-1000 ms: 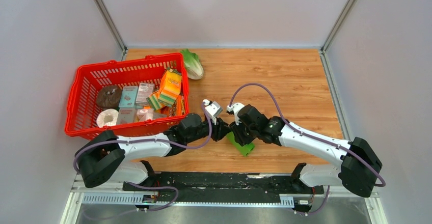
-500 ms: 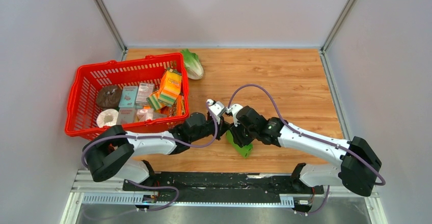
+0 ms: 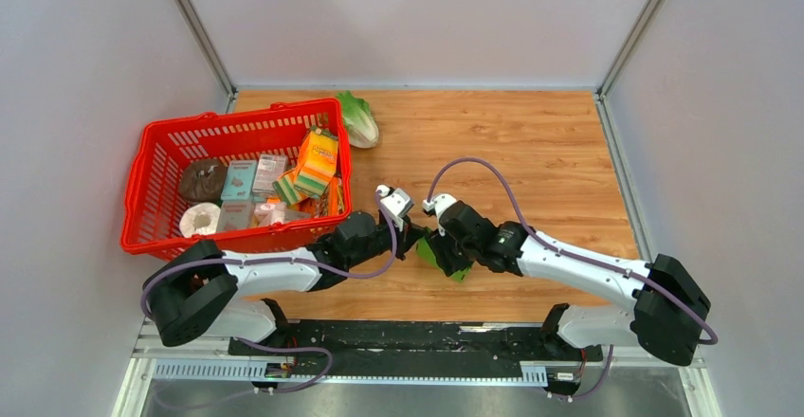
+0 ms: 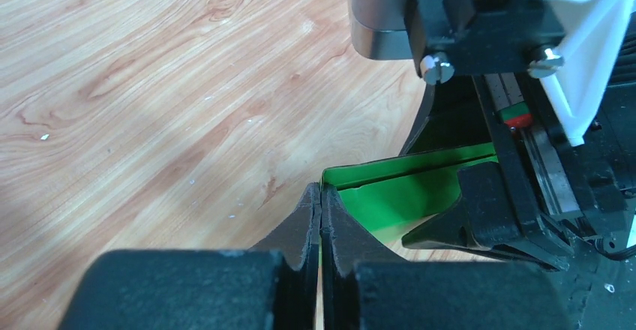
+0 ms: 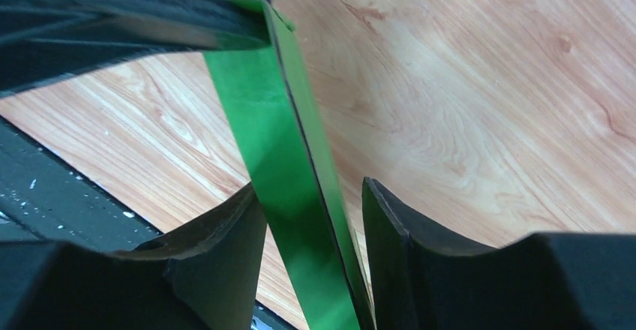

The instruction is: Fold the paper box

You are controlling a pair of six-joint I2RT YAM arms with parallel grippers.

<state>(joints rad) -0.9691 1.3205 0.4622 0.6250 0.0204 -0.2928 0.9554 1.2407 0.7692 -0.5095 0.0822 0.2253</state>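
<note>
Left end effector point(image 4: 321, 199) clamps thin glossy paper box point(image 4: 397, 195)

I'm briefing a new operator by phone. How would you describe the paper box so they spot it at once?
On the table, look right of the red basket, where the left gripper and right gripper meet. The paper box is the thin sheet between them: plain bright green card, unlike the pale leafy lettuce.
</note>
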